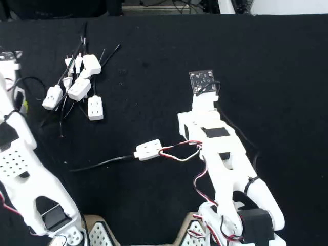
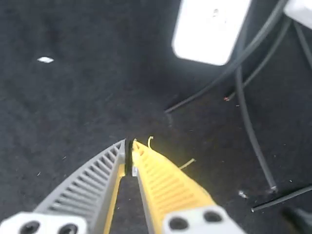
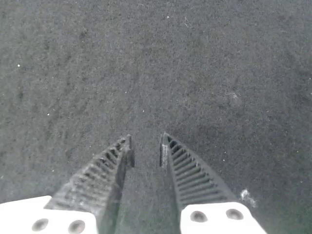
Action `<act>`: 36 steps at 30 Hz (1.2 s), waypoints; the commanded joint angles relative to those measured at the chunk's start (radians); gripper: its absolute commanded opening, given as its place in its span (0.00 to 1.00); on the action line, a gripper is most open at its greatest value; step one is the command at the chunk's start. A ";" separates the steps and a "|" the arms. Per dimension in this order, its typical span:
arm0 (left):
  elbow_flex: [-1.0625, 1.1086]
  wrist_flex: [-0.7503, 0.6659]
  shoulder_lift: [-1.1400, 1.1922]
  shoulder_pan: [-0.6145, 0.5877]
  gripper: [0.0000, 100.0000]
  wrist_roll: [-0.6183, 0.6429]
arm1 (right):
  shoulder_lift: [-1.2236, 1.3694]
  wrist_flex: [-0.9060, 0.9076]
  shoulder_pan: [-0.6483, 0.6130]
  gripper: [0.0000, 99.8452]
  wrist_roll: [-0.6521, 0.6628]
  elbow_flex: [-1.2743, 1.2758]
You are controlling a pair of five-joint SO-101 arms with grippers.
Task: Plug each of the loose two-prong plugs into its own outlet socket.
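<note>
The left pincer (tips together, empty) must part before gripping the white block; right pincer, slightly apart over the bench, could steady the middle socket.

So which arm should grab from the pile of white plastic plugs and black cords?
Probably left. The left gripper hangs near a white plastic block and black cords; the right gripper faces black cloth.
</note>
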 commanded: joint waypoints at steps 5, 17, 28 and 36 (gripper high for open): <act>0.050 0.011 -0.078 0.084 0.09 -0.009 | 0.007 -0.031 0.015 0.09 0.000 -0.010; 0.053 -0.069 -0.051 0.148 0.21 -0.110 | 0.007 -0.031 0.015 0.09 0.000 -0.010; 0.054 -0.106 0.072 0.177 0.21 -0.160 | 0.007 -0.031 0.015 0.09 0.000 -0.010; 0.065 -0.236 0.084 0.174 0.21 -0.164 | 0.007 -0.031 0.015 0.09 0.000 -0.010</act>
